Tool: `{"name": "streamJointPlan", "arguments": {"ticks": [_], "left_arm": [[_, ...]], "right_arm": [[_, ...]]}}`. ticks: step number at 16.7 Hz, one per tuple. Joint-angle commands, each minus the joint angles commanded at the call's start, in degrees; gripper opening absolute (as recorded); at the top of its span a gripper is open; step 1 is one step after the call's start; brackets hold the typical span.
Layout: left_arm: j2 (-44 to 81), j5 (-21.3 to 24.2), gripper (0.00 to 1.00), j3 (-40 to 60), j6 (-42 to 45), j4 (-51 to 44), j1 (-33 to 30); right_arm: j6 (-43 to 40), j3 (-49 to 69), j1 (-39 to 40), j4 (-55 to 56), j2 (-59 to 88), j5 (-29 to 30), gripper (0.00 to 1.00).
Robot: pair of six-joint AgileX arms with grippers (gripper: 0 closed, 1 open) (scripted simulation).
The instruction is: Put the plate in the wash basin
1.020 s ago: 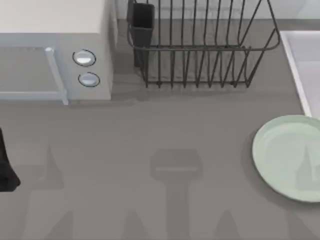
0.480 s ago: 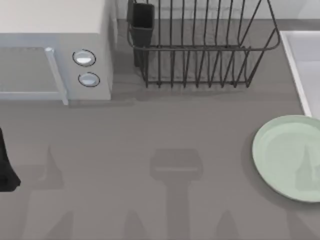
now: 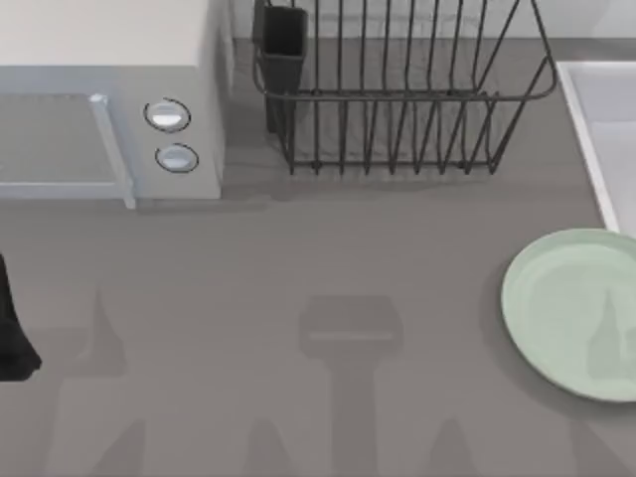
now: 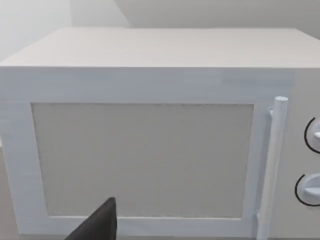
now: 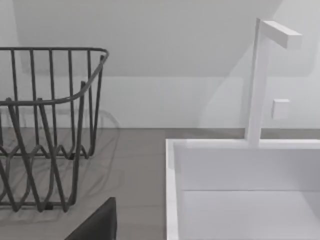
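The pale mint-green plate (image 3: 566,313) lies flat on the grey counter at the right side, cut off by the top view's right edge. Just behind it, at the right edge, is the white rim of the wash basin (image 3: 588,139). The right wrist view shows the wash basin (image 5: 240,200) as a white recess. A dark part of my right gripper (image 5: 97,223) sits at that view's lower edge, short of the basin. A dark part of my left gripper (image 4: 99,225) faces the microwave, and my left arm (image 3: 12,333) stays at the left edge.
A white microwave (image 3: 109,109) stands at the back left. A black wire dish rack (image 3: 397,94) with a dark cup holder stands at the back middle. A white faucet (image 5: 260,75) rises behind the basin. Bare grey counter spreads between the microwave and the plate.
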Motion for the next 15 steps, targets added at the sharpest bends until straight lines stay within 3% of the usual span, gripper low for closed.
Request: {"name": "streamJointPlan", "arguments": {"ticks": [8, 15], "left_arm": [[0.0, 0.0, 1.0, 0.0, 0.0, 0.0, 0.0], [0.0, 0.0, 1.0, 0.0, 0.0, 0.0, 0.0]], "right_arm": [[0.5, 1.7, 0.5, -1.3, 1.8, 0.0, 1.0], [6.6, 21.9, 6.4, -17.0, 26.3, 0.0, 1.0]]}}
